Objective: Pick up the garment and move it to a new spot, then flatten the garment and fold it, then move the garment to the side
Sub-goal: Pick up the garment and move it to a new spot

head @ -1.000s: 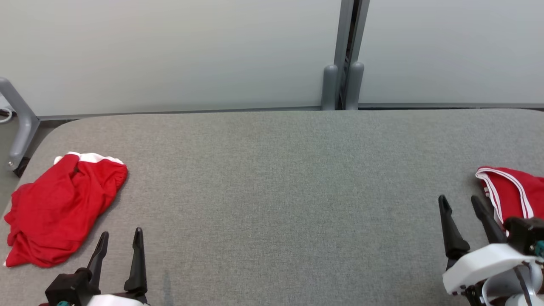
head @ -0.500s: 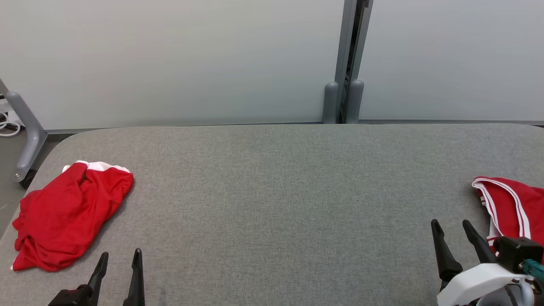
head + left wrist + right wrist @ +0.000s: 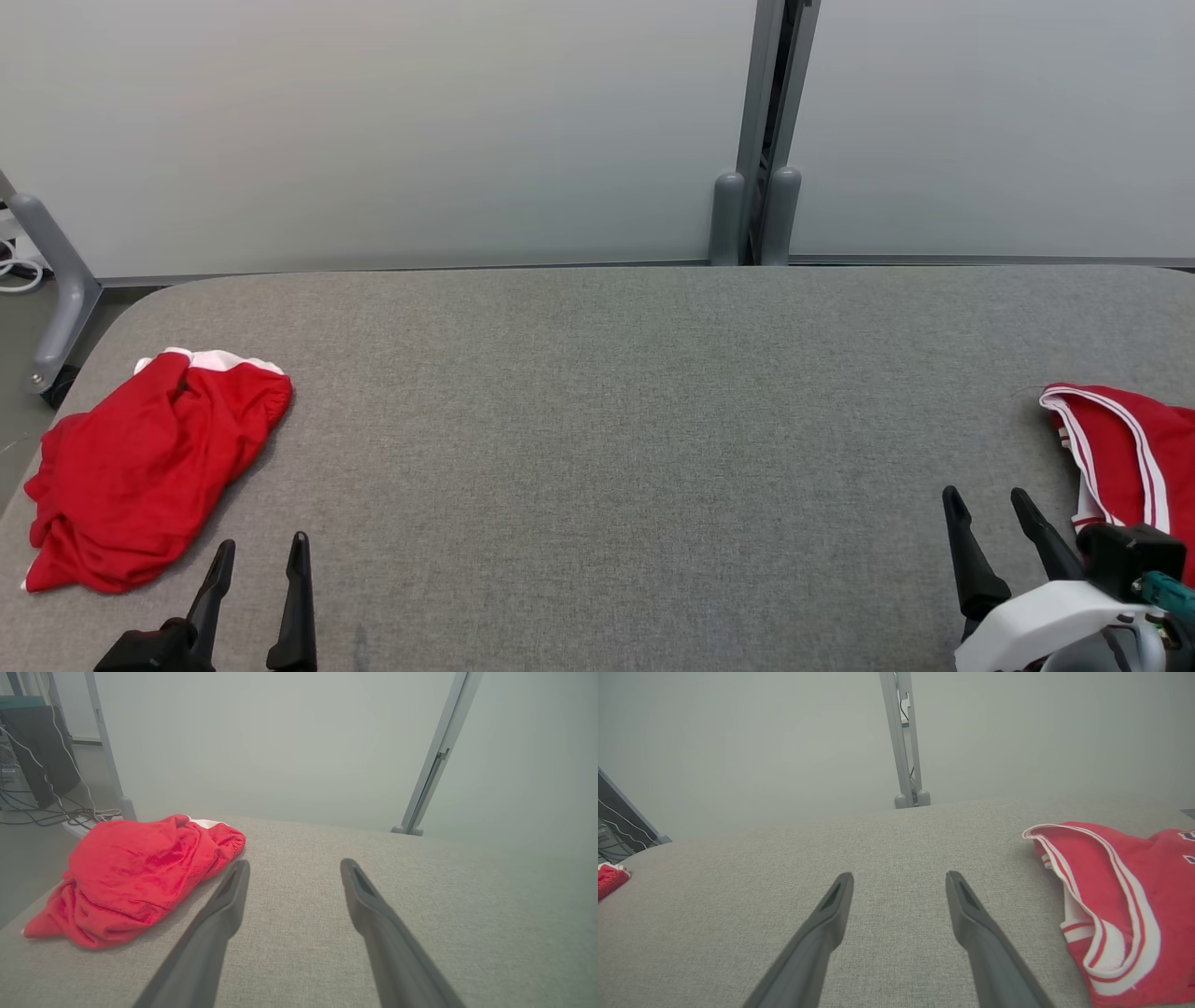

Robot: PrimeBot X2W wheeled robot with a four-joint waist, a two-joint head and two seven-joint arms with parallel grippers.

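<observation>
Counter (image 3: 597, 420) is seen as mid-grey, fine heathered weave. Left garment (image 3: 140, 476): plain red, white band at one edge. Right garment (image 3: 1130, 448): red, edged in white stripes. Left claw (image 3: 262, 546) and right claw (image 3: 984, 495) are black. White housing (image 3: 1055, 607) and teal fitting (image 3: 1162, 588) are noted behind the right one. Wall (image 3: 373, 131) pale grey-green, post (image 3: 756, 121) darker grey.

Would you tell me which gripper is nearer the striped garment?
Right. The right gripper is just beside the striped garment; the left gripper is far across the table.

Grey post (image 3: 761, 93) behind padded table (image 3: 597, 420)
</observation>
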